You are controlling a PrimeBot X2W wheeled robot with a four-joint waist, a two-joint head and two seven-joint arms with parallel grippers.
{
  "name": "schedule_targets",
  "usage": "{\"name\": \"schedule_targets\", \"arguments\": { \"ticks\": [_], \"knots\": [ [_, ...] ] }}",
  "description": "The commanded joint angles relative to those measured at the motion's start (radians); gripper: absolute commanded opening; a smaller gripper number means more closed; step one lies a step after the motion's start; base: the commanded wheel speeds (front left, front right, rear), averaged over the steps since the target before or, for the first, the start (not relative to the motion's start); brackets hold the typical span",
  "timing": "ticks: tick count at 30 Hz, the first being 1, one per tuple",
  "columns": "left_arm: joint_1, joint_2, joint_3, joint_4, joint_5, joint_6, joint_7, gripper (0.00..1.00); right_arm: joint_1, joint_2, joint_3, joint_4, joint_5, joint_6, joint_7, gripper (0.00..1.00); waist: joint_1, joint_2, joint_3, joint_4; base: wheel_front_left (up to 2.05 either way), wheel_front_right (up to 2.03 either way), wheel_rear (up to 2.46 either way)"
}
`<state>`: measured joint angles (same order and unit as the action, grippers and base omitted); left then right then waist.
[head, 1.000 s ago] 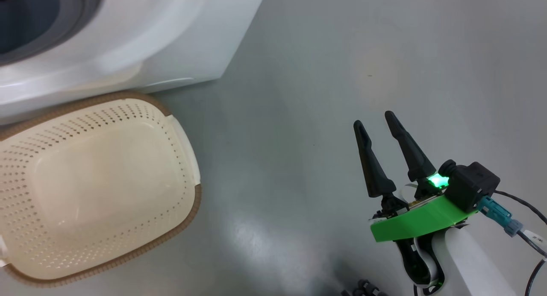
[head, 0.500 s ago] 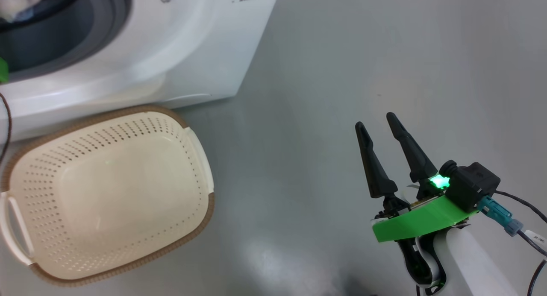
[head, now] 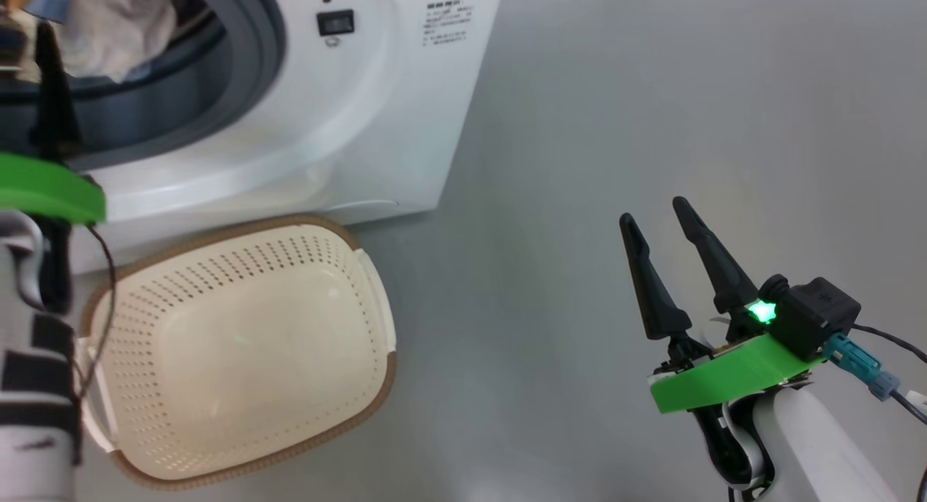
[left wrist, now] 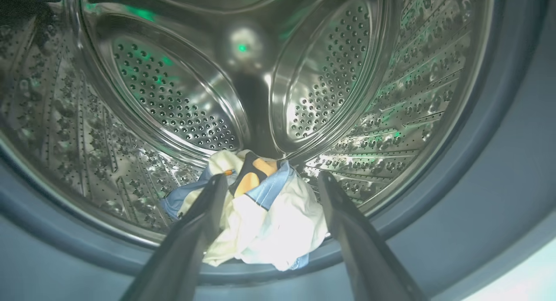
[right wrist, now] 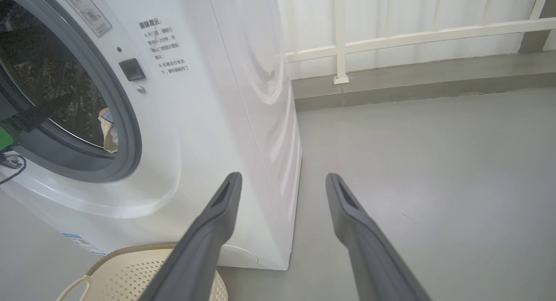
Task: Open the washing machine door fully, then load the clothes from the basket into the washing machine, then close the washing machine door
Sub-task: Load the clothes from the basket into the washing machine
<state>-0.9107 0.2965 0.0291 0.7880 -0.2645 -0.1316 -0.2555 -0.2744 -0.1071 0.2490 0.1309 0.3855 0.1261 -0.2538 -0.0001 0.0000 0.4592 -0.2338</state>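
The white washing machine [head: 376,103] stands at the upper left with its drum mouth uncovered; its door is out of view. The clothes [left wrist: 260,218], cream and light blue with orange print, lie bunched at the drum's front lip, also showing as pale cloth [head: 116,24]. My left gripper [left wrist: 271,179] is open at the drum mouth, its fingers either side of the bundle and apart from it; one dark finger [head: 51,89] rises above its green bracket. The cream basket [head: 239,350] sits on the floor before the machine, its inside bare. My right gripper [head: 653,211] hangs open over the floor, holding nothing.
Grey floor [head: 652,89] stretches to the right of the machine. A white railing [right wrist: 417,31] and a low kerb run along the far side. The machine's right corner [right wrist: 286,205] stands just ahead of my right gripper's fingers [right wrist: 217,223].
The head camera has swung, shifting the whole picture down and right; more of the drum mouth, the clothes and my left arm now shows in it. The right gripper has risen and turned a little.
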Motion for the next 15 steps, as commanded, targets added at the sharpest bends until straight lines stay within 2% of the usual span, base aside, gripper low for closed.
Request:
{"name": "schedule_targets", "arguments": {
  "ticks": [1, 15],
  "knots": [
    [0.045, 0.026, 0.035, -0.052, 0.007, 0.001, -0.006, 1.00, 0.034, -0.019, 0.009, -0.016, -0.002, 0.005, -0.008, 1.00, 0.0001, 0.0000, -0.044, 0.030, 0.00, 0.00, 0.00],
    [0.337, -0.070, 0.102, -0.233, 0.005, 0.001, -0.006, 1.00, 0.102, -0.064, -0.007, 0.005, 0.005, 0.005, -0.008, 1.00, 0.0001, 0.0000, -0.171, 0.082, 0.00, 0.00, 0.00]
  ]
}}
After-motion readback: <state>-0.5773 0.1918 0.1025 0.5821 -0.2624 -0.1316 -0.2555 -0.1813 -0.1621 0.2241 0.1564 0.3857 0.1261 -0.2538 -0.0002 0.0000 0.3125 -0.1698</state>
